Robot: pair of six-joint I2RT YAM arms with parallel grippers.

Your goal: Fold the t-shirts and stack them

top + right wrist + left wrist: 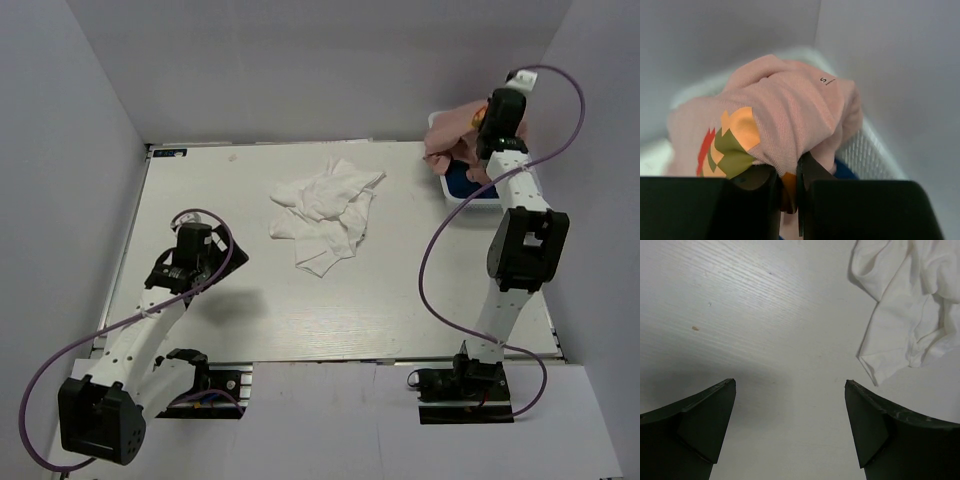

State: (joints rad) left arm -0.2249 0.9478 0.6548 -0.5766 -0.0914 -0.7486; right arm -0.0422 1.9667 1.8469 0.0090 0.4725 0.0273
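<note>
The pink t-shirt (790,107) hangs bunched in a soft lump over the far right corner of the table (250,310), its yellow-orange print (735,135) turned toward the right wrist camera. The right tool (789,181) is clamped on a fold at the underside of that lump, jaws nearly together with cloth between them. Below it sits the white mesh basket (867,145), and a dark blue patch inside it is probably the navy t-shirt (462,180), though only a sliver shows. The white t-shirt (325,212) lies crumpled on the table, left of the basket and towards the far side. The left tool (790,385) hovers over bare wood at the near left, jaws wide apart and holding nothing, with the white shirt's edge just beyond it.

The step in hand looks like putting the pink shirt down into the basket. To do it well, keep the trailing hem inside the rim, so the basket is not tipped and the navy shirt is not dragged along. Then let it drop into the basket.
</note>
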